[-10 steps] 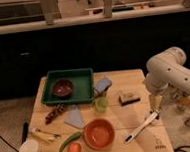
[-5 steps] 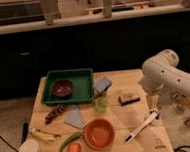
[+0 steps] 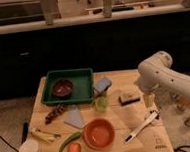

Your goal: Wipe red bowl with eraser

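Observation:
The red bowl (image 3: 99, 133) stands empty near the table's front edge, at the middle. The eraser (image 3: 129, 98), a small block with a tan top over a dark base, lies on the wooden table to the right of centre. My white arm (image 3: 158, 70) reaches in from the right. My gripper (image 3: 149, 102) hangs down just right of the eraser, close to it and above the table, holding nothing that I can see.
A green tray (image 3: 83, 74) at the back left holds a dark maroon bowl (image 3: 62, 87). Blue-grey slabs (image 3: 102, 85) (image 3: 73, 116), a green cup (image 3: 101, 104), a white brush (image 3: 141, 126), a green pepper (image 3: 69, 142), a tomato (image 3: 73, 150) and a white dish (image 3: 30, 150) lie around.
My arm and gripper have moved left, from the table's right edge toward the eraser. The objects on the table have not moved.

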Motion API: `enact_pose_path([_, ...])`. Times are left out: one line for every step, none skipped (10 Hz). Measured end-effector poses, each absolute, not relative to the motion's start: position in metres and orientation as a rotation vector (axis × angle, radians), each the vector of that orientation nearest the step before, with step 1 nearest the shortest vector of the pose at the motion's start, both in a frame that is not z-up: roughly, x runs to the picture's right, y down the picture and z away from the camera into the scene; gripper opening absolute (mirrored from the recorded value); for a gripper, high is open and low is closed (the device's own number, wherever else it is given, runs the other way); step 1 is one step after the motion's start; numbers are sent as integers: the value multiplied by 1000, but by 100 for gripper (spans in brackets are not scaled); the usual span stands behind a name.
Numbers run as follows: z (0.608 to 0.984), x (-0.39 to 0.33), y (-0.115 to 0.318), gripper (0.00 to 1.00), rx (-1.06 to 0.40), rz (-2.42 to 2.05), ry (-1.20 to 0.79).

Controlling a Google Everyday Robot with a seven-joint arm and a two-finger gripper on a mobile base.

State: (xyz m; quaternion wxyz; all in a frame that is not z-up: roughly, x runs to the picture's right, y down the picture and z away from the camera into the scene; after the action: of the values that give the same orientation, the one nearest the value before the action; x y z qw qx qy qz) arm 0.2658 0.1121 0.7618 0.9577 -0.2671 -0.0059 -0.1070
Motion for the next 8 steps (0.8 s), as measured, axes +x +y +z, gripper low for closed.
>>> enact_pose_path([769, 265, 113, 80, -541, -233, -21])
enact_pose_path([774, 264, 112, 80, -540, -244, -29])
enact_pose_path([781, 265, 112, 80, -539, -260, -37])
enact_pose_path([786, 266, 113, 80, -539, -268, -44])
enact_pose_path([792, 267, 116, 80, -542, -278, -52])
enact_pose_path([799, 267, 117, 80, -542, -293, -62])
enact_pose_path([805, 266, 117, 80, -543, -308, -72])
enact_pose_path([811, 265, 118, 80, -544, -319, -80])
